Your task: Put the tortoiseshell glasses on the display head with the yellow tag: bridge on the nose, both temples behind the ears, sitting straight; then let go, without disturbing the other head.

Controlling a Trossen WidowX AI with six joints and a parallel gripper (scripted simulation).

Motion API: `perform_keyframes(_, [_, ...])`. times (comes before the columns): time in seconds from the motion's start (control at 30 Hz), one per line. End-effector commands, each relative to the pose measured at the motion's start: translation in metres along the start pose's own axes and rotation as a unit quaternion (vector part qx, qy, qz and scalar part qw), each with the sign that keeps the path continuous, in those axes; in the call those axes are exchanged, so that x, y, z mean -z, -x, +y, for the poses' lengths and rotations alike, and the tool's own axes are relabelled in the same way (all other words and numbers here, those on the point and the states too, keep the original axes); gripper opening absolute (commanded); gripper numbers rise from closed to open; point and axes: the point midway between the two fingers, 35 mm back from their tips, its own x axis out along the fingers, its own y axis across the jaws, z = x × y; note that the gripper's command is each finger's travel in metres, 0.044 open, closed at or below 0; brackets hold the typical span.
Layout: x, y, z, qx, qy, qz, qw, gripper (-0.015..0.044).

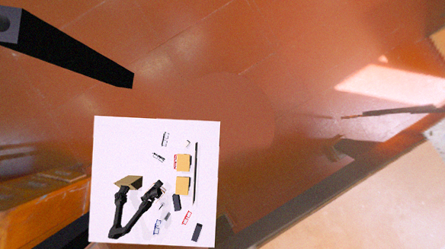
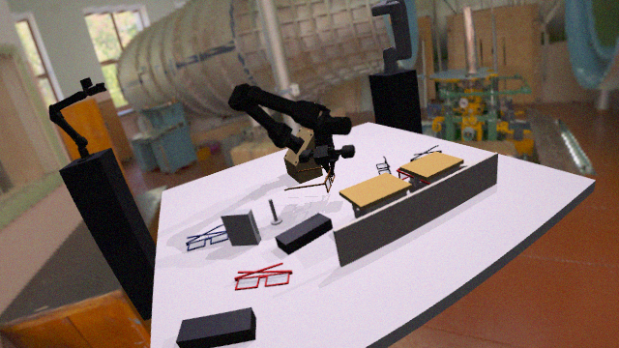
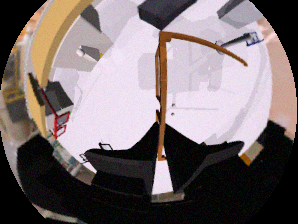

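Note:
The tortoiseshell glasses (image 2: 330,183) (image 3: 165,36) hang in the air, temples spread. My gripper (image 2: 331,172) (image 3: 158,124) is shut on their front frame near one end. In the wrist view one temple curves out to the right. The yellow-tagged head (image 3: 87,37) is grey, upper left in the wrist view, under a tan board (image 1: 182,186) (image 2: 375,191); its pale nose and part of the yellow tag show. The other head (image 3: 59,96) wears red glasses (image 3: 62,119) (image 1: 175,162) under a second tan board (image 1: 183,163) (image 2: 431,165). The gripper is in front of the yellow-tagged head, apart from it.
A long dark wall (image 2: 416,213) (image 1: 195,173) stands behind the heads. A black block (image 2: 304,233) (image 1: 176,203), a thin post (image 2: 273,212) and a grey block (image 2: 241,228) stand near. Blue glasses (image 2: 207,240), more red glasses (image 2: 263,278) and another black block (image 2: 217,328) lie farther off.

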Motion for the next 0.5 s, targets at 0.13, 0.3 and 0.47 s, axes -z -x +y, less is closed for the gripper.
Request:
perform_keyframes(0.13, [0.005,0.043,-0.001,-0.001,-0.004,-0.001,1.0,0.0])
perform_keyframes(0.3, [0.005,0.045,-0.003,-0.005,0.008,0.0,1.0,0.0])
perform_keyframes(0.47, [-0.002,0.051,-0.012,-0.021,0.064,0.005,0.998,0.0])
